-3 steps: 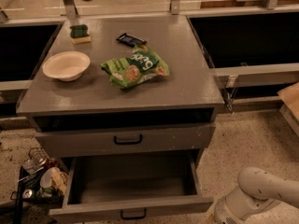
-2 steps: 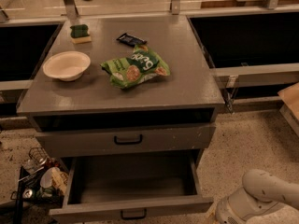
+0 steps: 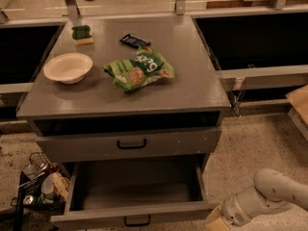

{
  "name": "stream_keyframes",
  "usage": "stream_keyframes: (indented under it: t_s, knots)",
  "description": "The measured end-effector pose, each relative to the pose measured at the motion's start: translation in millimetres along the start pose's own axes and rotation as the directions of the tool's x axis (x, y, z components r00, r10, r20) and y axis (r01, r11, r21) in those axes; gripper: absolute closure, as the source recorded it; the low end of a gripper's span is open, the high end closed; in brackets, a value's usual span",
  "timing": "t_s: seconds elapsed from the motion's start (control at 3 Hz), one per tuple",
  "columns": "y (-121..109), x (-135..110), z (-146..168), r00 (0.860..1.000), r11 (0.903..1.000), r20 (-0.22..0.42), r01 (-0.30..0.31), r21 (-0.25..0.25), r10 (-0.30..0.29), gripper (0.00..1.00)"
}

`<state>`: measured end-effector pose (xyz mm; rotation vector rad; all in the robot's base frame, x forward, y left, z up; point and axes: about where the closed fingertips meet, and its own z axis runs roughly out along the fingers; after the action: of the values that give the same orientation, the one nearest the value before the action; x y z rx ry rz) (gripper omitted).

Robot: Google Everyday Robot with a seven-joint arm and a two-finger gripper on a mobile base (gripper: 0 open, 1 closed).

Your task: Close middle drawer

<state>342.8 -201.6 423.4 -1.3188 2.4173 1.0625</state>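
Note:
The middle drawer [image 3: 136,184] stands pulled far out of the grey cabinet, and its deep grey box looks empty. Its low front [image 3: 96,220] with a small black handle [image 3: 137,221] is at the bottom edge of the camera view. My gripper [image 3: 215,221] is at the lower right, right by the right end of that drawer front and partly cut off by the picture's edge. The white arm [image 3: 272,191] reaches in from the right behind it.
The upper drawer [image 3: 130,145] with a black handle is shut. On the cabinet top [image 3: 192,81] lie a white bowl [image 3: 68,67], a green chip bag [image 3: 139,70], a dark bar [image 3: 134,41] and a sponge [image 3: 82,34]. A wire basket of clutter [image 3: 38,182] stands on the floor at left.
The arm has shifted only slightly at the lower right. The middle drawer stands as far out as before.

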Motion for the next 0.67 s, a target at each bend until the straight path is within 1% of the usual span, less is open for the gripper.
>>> stream_keyframes:
  t_s: [0.33,0.67]
  knots:
    - [-10.7,-10.0,-1.1,0.999,1.0000,0.034,0.001,-0.003,-0.001,1.00]
    - [-14.7,-13.9,-1.4,0.999,1.0000,0.048,0.002,-0.004,-0.002,1.00]
